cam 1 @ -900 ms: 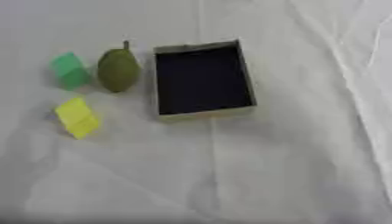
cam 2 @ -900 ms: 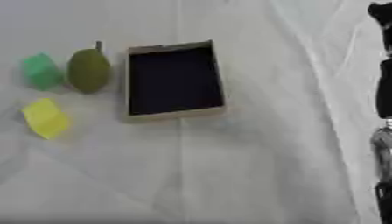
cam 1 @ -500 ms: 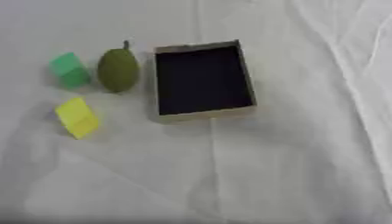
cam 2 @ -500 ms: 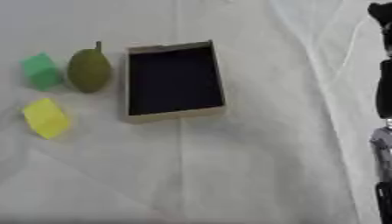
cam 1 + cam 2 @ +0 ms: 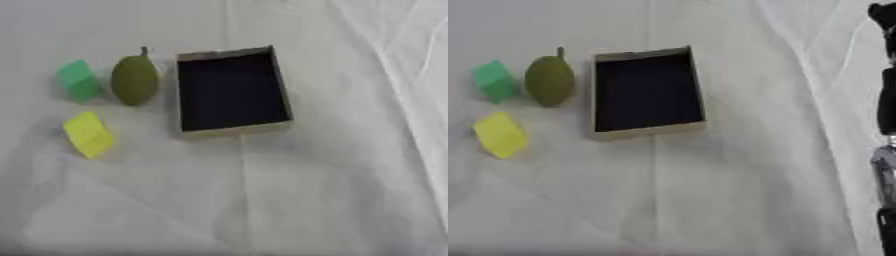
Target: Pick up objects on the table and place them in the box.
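Green block [image 5: 77, 81], pear [image 5: 135, 81] and yellow block [image 5: 88, 134] lie left of the empty box [image 5: 232, 129], pear stem-up alongside it; neither hand visible, finger state unknown, so left arm judged nearer.

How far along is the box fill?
Done: nothing, the box shows only its dark bottom. In hand: nothing; no hand is in view, only a dark arm at the right edge. Left: the green block, pear and yellow block, all on the cloth left of the box.
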Action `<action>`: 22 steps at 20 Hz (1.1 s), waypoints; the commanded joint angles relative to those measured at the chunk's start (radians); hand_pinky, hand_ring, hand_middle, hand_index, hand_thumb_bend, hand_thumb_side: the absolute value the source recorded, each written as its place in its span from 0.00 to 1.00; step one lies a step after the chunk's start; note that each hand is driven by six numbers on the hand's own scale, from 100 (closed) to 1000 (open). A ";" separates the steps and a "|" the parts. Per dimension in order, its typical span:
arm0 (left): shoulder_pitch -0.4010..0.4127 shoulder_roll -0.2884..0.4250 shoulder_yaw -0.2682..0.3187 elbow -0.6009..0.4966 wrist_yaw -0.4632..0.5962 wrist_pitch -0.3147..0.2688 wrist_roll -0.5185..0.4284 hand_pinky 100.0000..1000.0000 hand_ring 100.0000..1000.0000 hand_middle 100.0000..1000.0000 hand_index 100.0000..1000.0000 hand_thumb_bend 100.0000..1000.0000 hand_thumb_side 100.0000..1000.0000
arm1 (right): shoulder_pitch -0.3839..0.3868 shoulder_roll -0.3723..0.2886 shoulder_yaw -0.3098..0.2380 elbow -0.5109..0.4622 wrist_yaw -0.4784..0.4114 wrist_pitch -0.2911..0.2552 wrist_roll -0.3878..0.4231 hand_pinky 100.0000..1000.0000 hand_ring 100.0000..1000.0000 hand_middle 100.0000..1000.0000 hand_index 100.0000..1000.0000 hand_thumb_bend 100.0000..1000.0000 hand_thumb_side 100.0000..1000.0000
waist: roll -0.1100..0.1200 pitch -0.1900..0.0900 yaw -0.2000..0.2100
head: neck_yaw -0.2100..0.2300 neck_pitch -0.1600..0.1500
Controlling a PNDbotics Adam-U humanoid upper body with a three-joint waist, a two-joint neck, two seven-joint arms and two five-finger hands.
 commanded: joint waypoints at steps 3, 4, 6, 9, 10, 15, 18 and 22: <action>0.058 0.194 0.014 -0.015 -0.079 0.017 0.029 0.82 0.73 0.66 0.81 0.00 0.49 | -0.001 -0.035 -0.011 -0.020 0.003 0.002 -0.002 0.87 0.94 0.57 0.79 0.00 0.57 | 0.022 -0.011 0.003 | -0.011 -0.005; 0.071 0.227 0.015 -0.015 -0.091 0.024 0.032 0.82 0.73 0.66 0.82 0.00 0.49 | -0.001 -0.037 -0.011 -0.020 0.004 0.003 -0.002 0.87 0.94 0.57 0.79 0.00 0.57 | 0.024 -0.010 0.005 | -0.013 -0.004; 0.091 0.291 0.018 -0.015 -0.112 0.051 0.029 0.82 0.73 0.67 0.83 0.00 0.49 | -0.001 -0.041 -0.010 -0.020 0.005 0.004 -0.002 0.87 0.94 0.57 0.79 0.00 0.57 | 0.029 -0.011 0.007 | -0.020 -0.004; 0.105 0.364 0.024 -0.015 -0.145 0.104 0.000 0.82 0.74 0.67 0.84 0.00 0.49 | -0.001 -0.045 -0.009 -0.020 0.005 0.004 -0.001 0.87 0.94 0.57 0.79 0.00 0.57 | 0.032 -0.012 0.010 | -0.029 -0.003; 0.107 0.385 0.025 -0.015 -0.155 0.120 -0.016 0.82 0.74 0.68 0.84 0.00 0.50 | 0.000 -0.047 -0.009 -0.020 0.005 0.004 -0.001 0.87 0.94 0.57 0.79 0.00 0.57 | 0.033 -0.012 0.010 | -0.030 -0.002; 0.100 0.474 0.028 -0.015 -0.184 0.192 -0.113 0.83 0.75 0.68 0.85 0.00 0.52 | 0.003 -0.055 -0.007 -0.020 0.006 0.002 0.000 0.87 0.94 0.57 0.79 0.00 0.57 | 0.038 -0.015 0.012 | -0.036 0.000; 0.089 0.520 0.023 -0.015 -0.189 0.224 -0.182 0.83 0.75 0.69 0.86 0.00 0.52 | 0.004 -0.061 -0.005 -0.020 0.005 0.001 0.002 0.87 0.94 0.57 0.79 0.00 0.57 | 0.040 -0.016 0.015 | -0.041 0.003; 0.077 0.575 0.019 -0.015 -0.178 0.233 -0.274 0.83 0.76 0.71 0.86 0.01 0.51 | 0.009 -0.070 -0.004 -0.020 0.007 -0.001 0.004 0.87 0.94 0.57 0.79 0.00 0.57 | 0.047 -0.016 0.023 | -0.051 0.006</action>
